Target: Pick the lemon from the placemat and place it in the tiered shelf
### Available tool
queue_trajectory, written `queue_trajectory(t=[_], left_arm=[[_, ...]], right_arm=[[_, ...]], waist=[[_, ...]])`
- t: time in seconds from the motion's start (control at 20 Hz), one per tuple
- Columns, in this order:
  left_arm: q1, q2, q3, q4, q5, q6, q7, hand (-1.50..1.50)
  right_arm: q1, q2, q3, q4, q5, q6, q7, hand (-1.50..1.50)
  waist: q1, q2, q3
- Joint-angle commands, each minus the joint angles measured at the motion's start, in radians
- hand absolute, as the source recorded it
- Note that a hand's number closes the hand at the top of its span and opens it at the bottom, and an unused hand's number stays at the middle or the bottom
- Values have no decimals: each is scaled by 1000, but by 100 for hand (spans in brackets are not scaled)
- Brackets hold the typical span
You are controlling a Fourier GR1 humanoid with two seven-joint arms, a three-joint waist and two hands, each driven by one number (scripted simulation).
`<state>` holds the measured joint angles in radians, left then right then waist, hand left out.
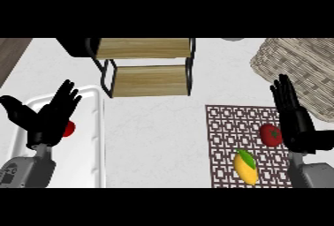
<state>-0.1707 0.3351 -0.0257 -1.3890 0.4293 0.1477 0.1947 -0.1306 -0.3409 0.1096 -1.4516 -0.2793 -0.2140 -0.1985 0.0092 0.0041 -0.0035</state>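
While both hands are spread and empty, the lemon (246,167) lies on the placemat (225,132) — just left of the right hand (295,119). The tiered shelf (149,66) stands well beyond, so a carry remains. The left hand (55,112) reaches over a tray (98,141) — probably for the red item in it.

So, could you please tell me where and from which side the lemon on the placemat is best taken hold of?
Probably across the lemon's narrow middle, coming from above with the right hand, which is nearest. It lies flat and elongated on the placemat, its sides free; the tomato sits apart.
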Motion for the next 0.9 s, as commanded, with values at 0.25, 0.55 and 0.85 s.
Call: queue_trajectory(t=[0.25,0.55,0.85], left_arm=[[139,46,-36,74,-107,0,-8,0],[62,10,-53,113,-91,-40,62,0],[173,3,-67,16,-115,-34,37,0]], right_arm=[[157,-345,-233,-63,-55,312,-221,150],[141,-315,-223,365,44,331,-241,-150],[218,-455,-212,254,70,555,-337,-150]], waist=[[-45,-9,4],[-8,-1,5],[-8,-6,3]])
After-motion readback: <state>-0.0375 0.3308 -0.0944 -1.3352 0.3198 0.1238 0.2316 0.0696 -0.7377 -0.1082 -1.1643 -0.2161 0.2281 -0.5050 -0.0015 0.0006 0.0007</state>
